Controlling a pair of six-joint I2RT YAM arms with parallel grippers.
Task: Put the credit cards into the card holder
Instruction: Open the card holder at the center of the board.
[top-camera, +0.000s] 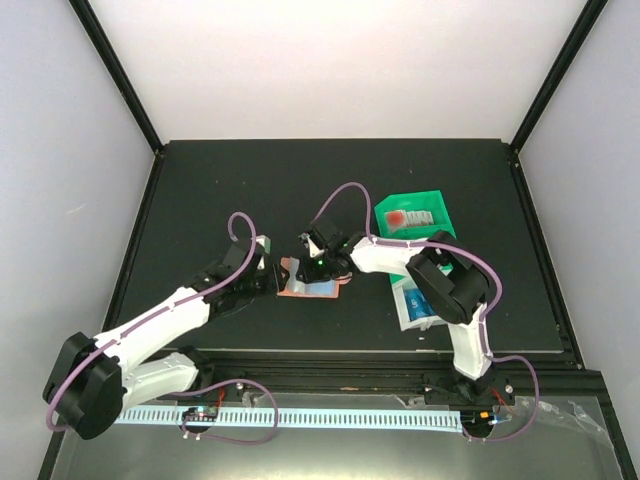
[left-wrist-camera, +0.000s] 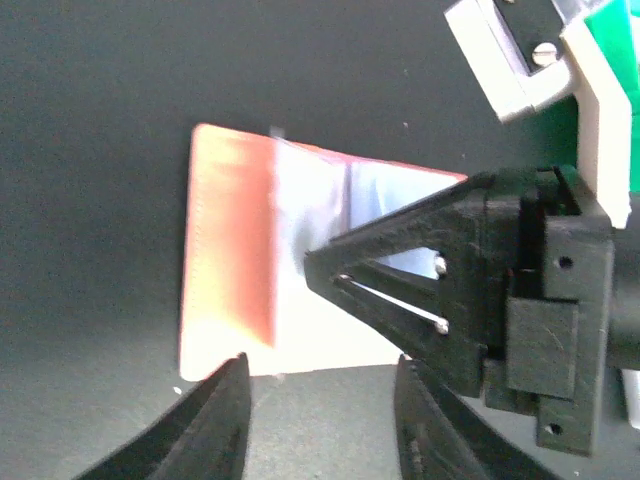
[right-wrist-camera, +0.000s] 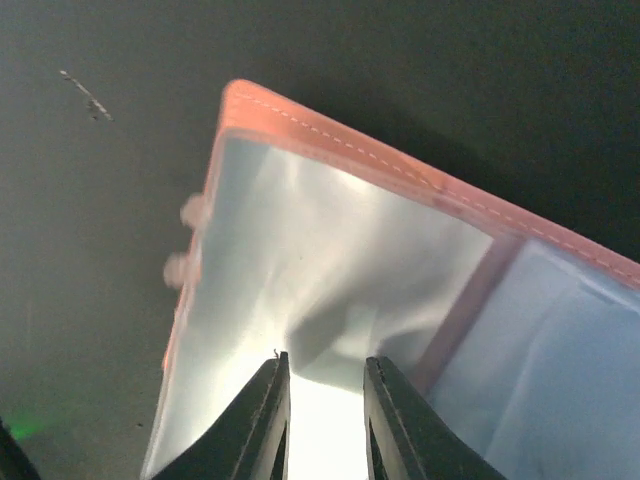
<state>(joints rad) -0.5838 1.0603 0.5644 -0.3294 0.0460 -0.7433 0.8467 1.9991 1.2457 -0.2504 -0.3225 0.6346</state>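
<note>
Some of the card holder (left-wrist-camera: 235, 250) hides behind my right end effector (left-wrist-camera: 312, 266), narrow, grip unclear; left end effector (left-wrist-camera: 320, 365) wide; green bin (top-camera: 425, 203) nearby.

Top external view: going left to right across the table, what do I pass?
Left gripper → card holder, lying open → green bin. I've left out the right gripper because it sits over the card holder.
</note>
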